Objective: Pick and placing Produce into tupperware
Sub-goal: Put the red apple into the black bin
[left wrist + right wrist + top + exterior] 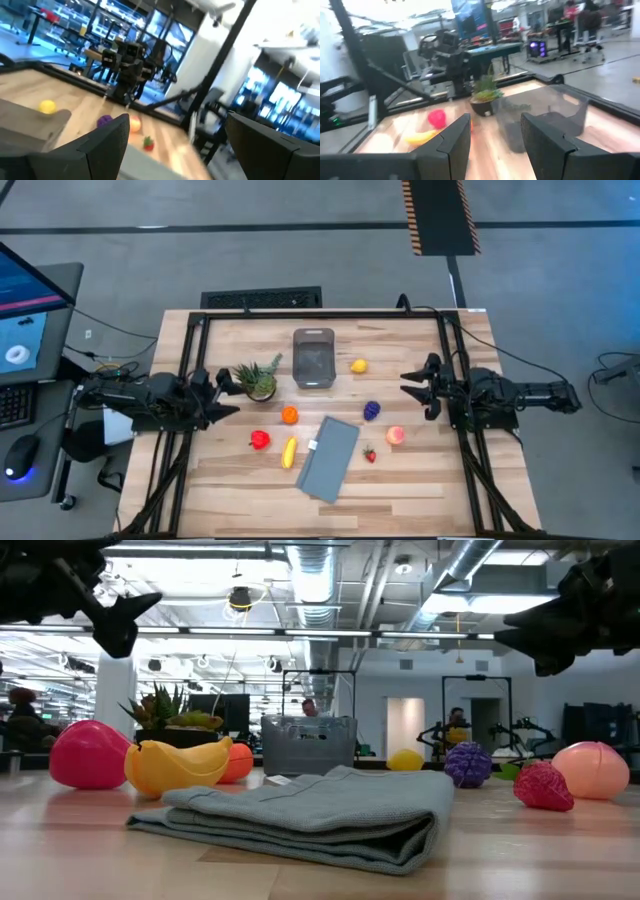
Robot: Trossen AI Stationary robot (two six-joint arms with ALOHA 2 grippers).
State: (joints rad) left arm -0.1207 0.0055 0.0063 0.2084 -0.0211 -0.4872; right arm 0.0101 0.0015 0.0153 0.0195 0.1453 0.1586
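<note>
With the produce scattered mid-bench around a folded grey cloth and the tupperware empty near the far edge, left gripper and right gripper hover at opposite side edges, released and holding nothing, apparently poised to begin.

Potted succulent; folded grey cloth; keyboard

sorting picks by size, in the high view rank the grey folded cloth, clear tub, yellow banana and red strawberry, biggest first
1. grey folded cloth
2. clear plastic tub
3. yellow toy banana
4. small red toy strawberry
</note>
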